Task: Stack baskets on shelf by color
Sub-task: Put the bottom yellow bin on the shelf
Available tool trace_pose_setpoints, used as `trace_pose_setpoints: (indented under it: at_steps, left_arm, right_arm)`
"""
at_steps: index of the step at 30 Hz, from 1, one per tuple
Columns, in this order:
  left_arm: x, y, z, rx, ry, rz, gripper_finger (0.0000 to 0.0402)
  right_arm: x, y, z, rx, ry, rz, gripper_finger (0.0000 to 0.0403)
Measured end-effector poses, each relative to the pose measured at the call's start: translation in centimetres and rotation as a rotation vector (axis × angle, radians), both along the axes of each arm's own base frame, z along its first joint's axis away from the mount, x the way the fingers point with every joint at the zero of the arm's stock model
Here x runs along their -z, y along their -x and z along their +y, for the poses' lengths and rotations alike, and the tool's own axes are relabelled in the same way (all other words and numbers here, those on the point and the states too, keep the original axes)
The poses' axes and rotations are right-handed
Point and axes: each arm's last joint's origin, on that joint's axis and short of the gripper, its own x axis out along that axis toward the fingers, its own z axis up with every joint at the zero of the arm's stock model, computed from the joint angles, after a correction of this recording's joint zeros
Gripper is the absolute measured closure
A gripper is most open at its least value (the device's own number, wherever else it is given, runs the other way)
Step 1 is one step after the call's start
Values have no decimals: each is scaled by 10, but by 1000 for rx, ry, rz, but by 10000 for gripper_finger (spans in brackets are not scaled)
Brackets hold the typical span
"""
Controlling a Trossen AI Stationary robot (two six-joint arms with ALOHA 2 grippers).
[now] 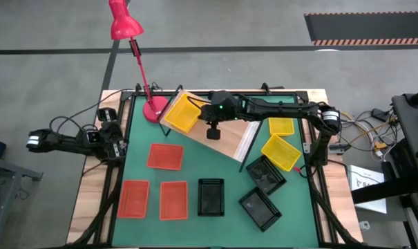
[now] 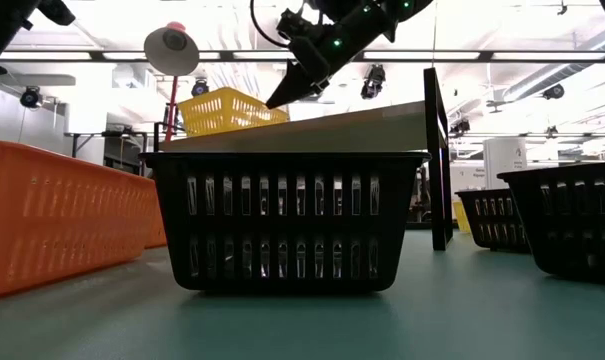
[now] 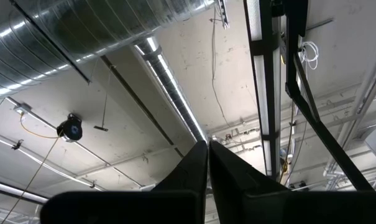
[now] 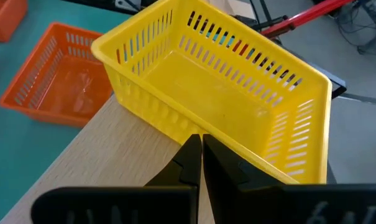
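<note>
Closed dark right gripper (image 4: 200,144) is hovering just beside the yellow plastic mesh basket (image 4: 219,99) sitting on the light-wood shelf (image 4: 107,168).

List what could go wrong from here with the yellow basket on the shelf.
1. The yellow basket sits at the very end of the shelf, possibly overhanging; a push from the shut right gripper just beside it could tip it off.
2. The red lamp base stands close by, so a sliding basket may strike it.
3. The shelf lies slanted across the mat, so later stacks could sit crooked.
</note>
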Motion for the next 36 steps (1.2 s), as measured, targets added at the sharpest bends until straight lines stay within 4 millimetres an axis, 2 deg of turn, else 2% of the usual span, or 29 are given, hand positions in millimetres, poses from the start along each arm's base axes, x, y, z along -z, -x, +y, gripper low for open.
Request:
trace_pose_setpoints:
  at_steps: [10, 21, 36]
  left_arm:
    - [0, 0, 0, 0, 0, 0, 401]
    - [0, 0, 0, 0, 0, 0, 401]
    - [0, 0, 0, 0, 0, 0, 401]
  right_arm:
    - [5, 3, 1, 17, -37, 53, 394]
    - [21, 2, 0, 17, -24, -20, 394]
    - [16, -1, -5, 28, -5, -95, 394]
